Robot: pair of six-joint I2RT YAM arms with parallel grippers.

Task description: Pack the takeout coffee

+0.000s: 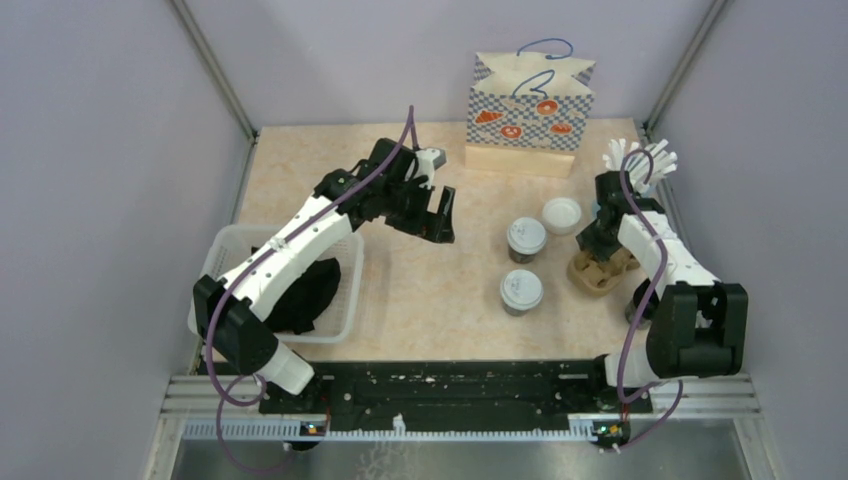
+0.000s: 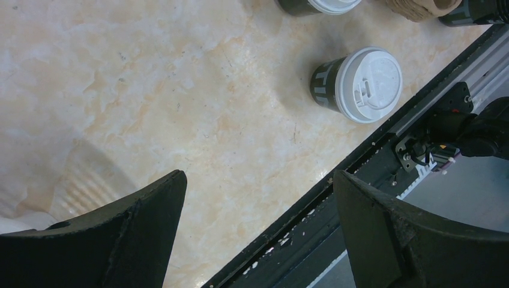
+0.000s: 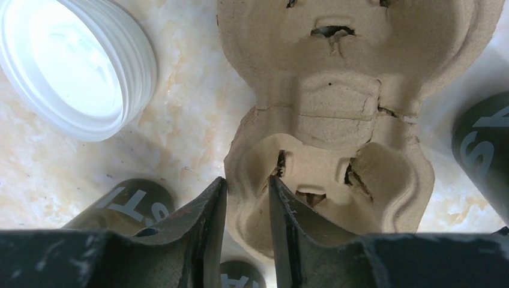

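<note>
Two takeout coffee cups with dark sides and white lids stand mid-table, one farther back (image 1: pixel 526 238) and one nearer (image 1: pixel 521 292). The left wrist view shows the nearer one (image 2: pixel 360 84) upright. Right of them lies a brown cardboard cup carrier (image 1: pixel 603 270) with empty wells. My right gripper (image 1: pixel 598 243) is closing on the carrier's rim (image 3: pixel 336 120). One finger sits outside the wall and the other inside a well, around (image 3: pixel 247 180). My left gripper (image 1: pixel 440 218) hovers open above the bare table left of the cups, holding nothing (image 2: pixel 258 177).
A checked paper bag (image 1: pixel 530 115) with blue handles stands at the back. A stack of white lids stands beside the carrier (image 3: pixel 75 66). A white basket (image 1: pixel 225 240) with a black object is at the left. A dark cup side (image 3: pixel 486 150) is close to the carrier.
</note>
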